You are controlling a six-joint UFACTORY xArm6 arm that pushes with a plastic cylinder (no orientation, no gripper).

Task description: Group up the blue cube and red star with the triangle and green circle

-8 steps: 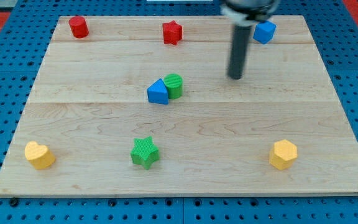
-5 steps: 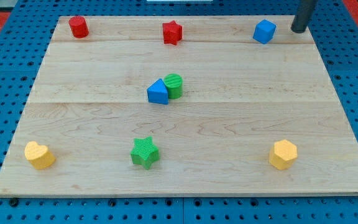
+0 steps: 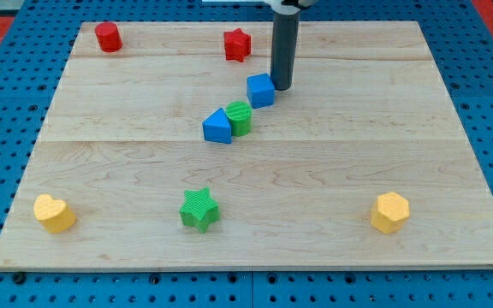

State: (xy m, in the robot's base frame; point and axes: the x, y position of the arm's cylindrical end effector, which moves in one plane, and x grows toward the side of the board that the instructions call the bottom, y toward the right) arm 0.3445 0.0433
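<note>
One rod, its top cut off by the view's top, sets my tip (image 3: 280, 87) touching the blue cube (image 3: 260, 90), near the green circle (image 3: 239, 117); nothing bears writing.

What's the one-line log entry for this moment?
tip: at right of blue cube | cube: just upper-right of green circle, blue triangle | red star: apart, top
</note>
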